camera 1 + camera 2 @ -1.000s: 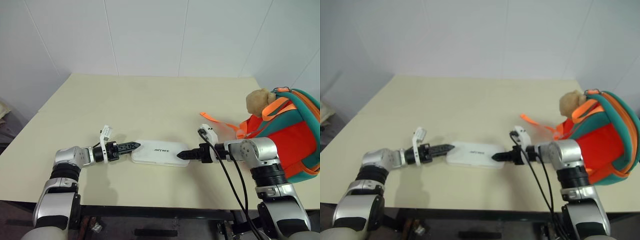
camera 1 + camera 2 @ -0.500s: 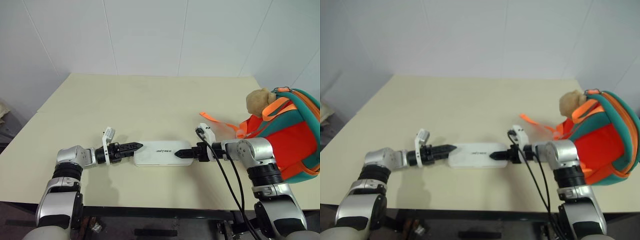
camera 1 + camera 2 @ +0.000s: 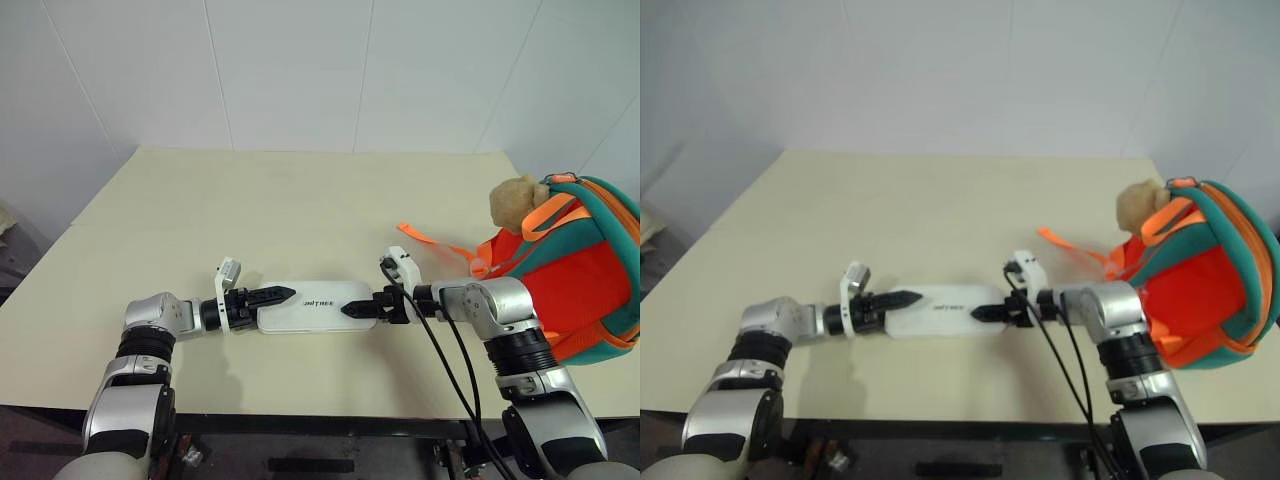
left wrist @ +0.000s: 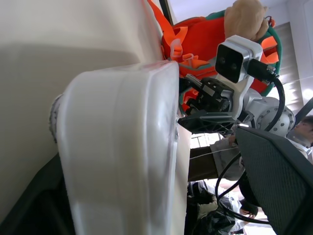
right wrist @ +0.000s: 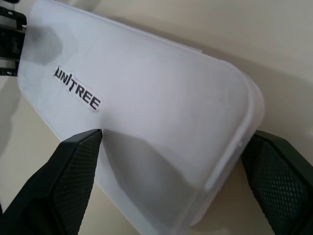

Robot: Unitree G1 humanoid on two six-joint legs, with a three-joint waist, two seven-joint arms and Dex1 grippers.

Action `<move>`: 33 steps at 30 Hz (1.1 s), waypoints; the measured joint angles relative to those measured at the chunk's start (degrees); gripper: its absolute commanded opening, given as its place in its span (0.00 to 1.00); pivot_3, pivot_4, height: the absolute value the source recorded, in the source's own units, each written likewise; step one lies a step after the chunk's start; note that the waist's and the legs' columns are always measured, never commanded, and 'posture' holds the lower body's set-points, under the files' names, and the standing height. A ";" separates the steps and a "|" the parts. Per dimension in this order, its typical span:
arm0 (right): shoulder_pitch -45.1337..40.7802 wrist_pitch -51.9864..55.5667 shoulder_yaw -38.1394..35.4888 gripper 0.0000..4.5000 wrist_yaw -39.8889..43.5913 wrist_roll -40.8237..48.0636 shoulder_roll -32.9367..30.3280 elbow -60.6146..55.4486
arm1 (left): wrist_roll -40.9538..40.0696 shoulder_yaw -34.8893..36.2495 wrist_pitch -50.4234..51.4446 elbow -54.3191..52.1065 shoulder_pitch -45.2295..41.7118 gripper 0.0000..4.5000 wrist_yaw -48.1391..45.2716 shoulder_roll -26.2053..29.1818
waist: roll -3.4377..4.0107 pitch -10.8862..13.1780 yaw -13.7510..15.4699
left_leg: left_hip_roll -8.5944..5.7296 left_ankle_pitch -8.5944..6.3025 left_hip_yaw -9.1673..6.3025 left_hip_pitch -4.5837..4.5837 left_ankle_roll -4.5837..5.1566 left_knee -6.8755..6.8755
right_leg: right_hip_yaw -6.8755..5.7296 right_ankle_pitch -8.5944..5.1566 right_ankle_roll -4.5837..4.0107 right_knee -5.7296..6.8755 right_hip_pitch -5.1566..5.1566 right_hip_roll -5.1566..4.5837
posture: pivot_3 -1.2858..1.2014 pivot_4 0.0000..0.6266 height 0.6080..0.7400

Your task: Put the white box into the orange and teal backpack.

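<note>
The white box [image 3: 317,305] now sits between both claws, left claw [image 3: 268,297] and right claw [image 3: 357,309], closer in.

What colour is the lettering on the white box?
Black lettering on the white box, clearest in the right wrist view.

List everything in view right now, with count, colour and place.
table: one, cream, against the white wall.
box: one, white with dark lettering, lying flat near the table's front edge, between the two grippers.
backpack: one, orange and teal, at the table's right edge, an orange strap trailing toward the centre.
plush toy: one, tan, on the backpack's top.
left gripper: one, black, jaws open, straddling the box's left end.
right gripper: one, black, jaws closed on the box's right end.
</note>
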 measured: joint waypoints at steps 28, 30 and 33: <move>7.45 -5.89 -4.17 1.00 1.94 0.61 -5.30 -12.32 | -3.76 4.43 1.86 -10.83 1.66 0.29 1.28 2.68 | -0.02 0.03 -0.94 | 0.00 0.07 0.00 -0.08 -0.18 -0.21 | 0.00 -0.02 0.04 -0.26 -0.02 -0.01 | 0.52 0.24 1.00; 10.11 -7.44 -7.62 1.00 1.69 1.94 -5.75 -17.05 | -6.06 5.92 0.71 -16.54 2.98 0.29 0.89 2.67 | -0.02 0.03 -0.91 | 0.00 0.06 0.00 -0.09 -0.27 -0.22 | 0.00 -0.04 0.07 -0.33 -0.01 -0.01 | 0.52 0.24 1.00; 16.61 -9.50 -14.02 1.00 -0.80 3.56 -5.94 -25.25 | -8.95 7.20 -2.59 -24.82 5.67 0.29 -0.60 2.57 | -0.02 0.03 -0.78 | 0.00 0.05 0.03 -0.09 -0.32 -0.25 | 0.01 -0.07 0.11 -0.41 0.00 -0.02 | 0.52 0.24 1.00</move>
